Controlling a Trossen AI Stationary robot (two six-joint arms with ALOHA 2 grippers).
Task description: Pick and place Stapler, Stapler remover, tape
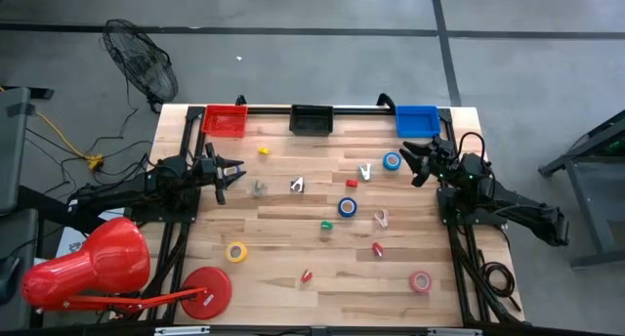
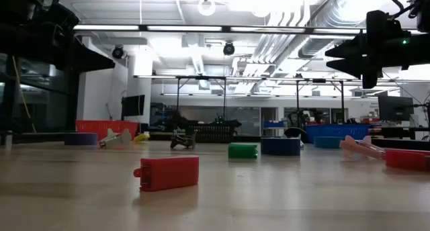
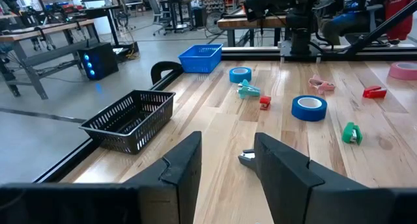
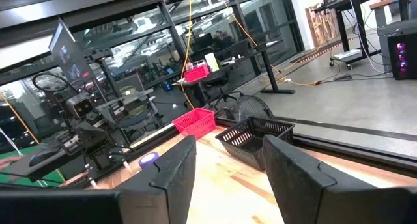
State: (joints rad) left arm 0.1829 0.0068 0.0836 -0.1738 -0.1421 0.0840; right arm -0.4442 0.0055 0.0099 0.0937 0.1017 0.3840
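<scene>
Three bins along the far table edge: red bin (image 1: 226,120), black bin (image 1: 311,119), blue bin (image 1: 417,120). Left gripper (image 1: 234,173) over the table inside the left edge, fingers parted, nothing between them. Right gripper (image 1: 413,161) just beside the light-blue tape roll (image 1: 392,161), fingers parted, empty too. Blue tape (image 1: 348,207) mid-table, yellow tape (image 1: 236,251) near front left, pink tape (image 1: 420,281) front right. Small red (image 1: 377,249) and green (image 1: 326,225) staplers scattered between, staple removers (image 1: 297,185) mid-table. All loose on wood, none in bins.
</scene>
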